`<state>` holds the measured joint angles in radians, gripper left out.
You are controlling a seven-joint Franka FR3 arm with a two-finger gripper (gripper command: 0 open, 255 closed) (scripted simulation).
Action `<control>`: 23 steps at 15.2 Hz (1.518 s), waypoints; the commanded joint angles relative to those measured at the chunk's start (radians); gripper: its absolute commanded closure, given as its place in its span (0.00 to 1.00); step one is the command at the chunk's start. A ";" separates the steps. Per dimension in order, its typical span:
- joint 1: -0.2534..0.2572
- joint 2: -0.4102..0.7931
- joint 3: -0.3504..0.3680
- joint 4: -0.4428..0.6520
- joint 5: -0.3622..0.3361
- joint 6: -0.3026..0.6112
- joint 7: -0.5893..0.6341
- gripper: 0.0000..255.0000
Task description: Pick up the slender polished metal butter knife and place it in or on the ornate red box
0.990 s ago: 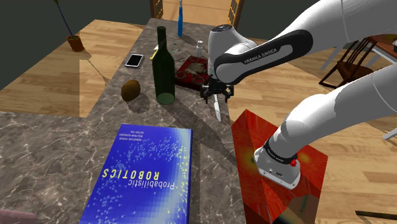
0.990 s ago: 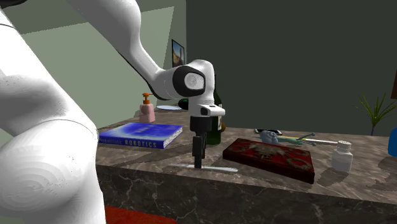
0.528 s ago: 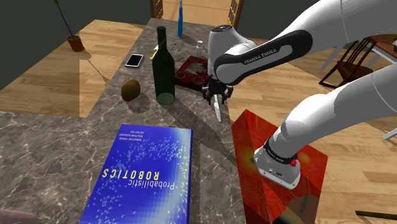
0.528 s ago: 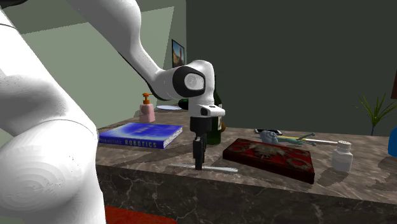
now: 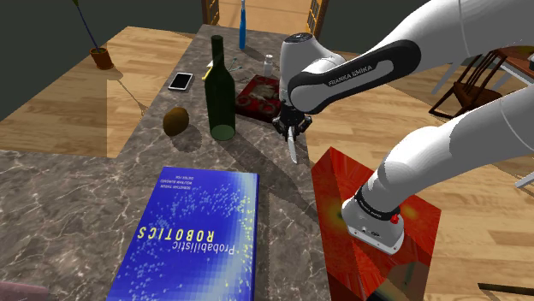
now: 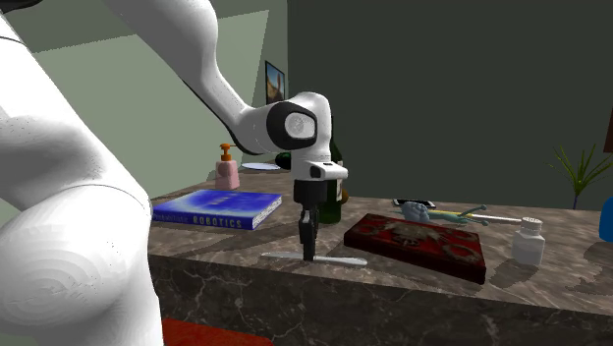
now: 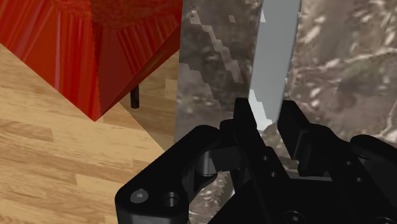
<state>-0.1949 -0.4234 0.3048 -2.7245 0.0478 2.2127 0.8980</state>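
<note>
My gripper (image 5: 289, 130) points straight down at the counter (image 5: 77, 197), near its edge. My fingers (image 7: 245, 121) are clamped on the knife (image 7: 277, 57), one on each side of its blade. The knife lies flat on the counter under me, its long end running out from between my fingertips toward my red stand (image 5: 376, 248). The box (image 5: 257, 92) lies flat on the counter just past my gripper, on the side away from the stand. A dark bottle (image 5: 221, 90) stands upright nearby, beside the box.
</note>
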 commanded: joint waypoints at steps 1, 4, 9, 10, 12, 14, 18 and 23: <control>0.000 0.001 0.000 -0.002 0.000 -0.001 0.000 1.00; 0.003 -0.031 -0.007 0.018 0.004 -0.053 -0.008 1.00; 0.007 -0.075 -0.019 0.057 0.007 -0.135 -0.018 1.00; 0.007 -0.083 -0.021 0.065 0.008 -0.151 -0.020 1.00; 0.008 -0.098 -0.025 0.083 0.008 -0.183 -0.024 1.00; 0.008 -0.111 -0.029 0.101 0.008 -0.215 -0.027 1.00; 0.009 -0.134 -0.037 0.140 0.007 -0.276 -0.033 1.00; 0.008 -0.155 -0.046 0.193 0.004 -0.350 -0.040 1.00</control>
<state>-0.1873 -0.5741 0.2602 -2.5430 0.0519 1.8791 0.8586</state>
